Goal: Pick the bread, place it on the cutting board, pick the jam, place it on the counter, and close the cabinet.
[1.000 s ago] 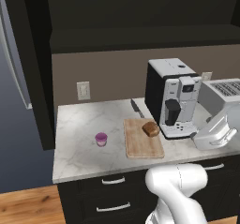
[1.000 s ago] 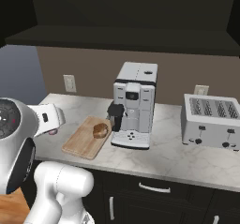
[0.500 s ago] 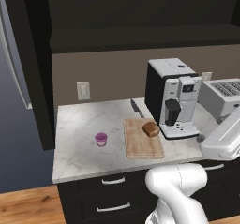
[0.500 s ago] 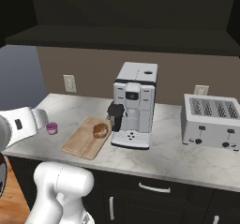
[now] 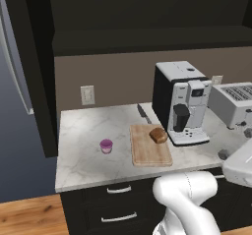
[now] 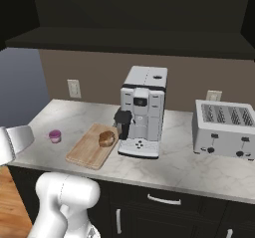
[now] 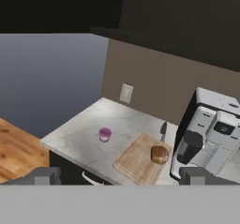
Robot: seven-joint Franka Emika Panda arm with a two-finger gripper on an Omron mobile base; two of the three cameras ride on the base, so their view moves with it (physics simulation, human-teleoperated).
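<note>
bread (image 6: 106,139) on cutting board (image 6: 87,153), jam (image 6: 55,136) on counter (image 6: 189,167), coffee machine (image 6: 142,111), toaster (image 6: 227,129)

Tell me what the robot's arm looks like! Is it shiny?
The arm is smooth, glossy white, built from fat rounded segments like bent tubes, with soft highlights on its curves. A chunky white link with a blunt, boxy end shows at the left edge of the right base view. The tool has two small grey, blocky fingertips. No cables can be made out.
</note>
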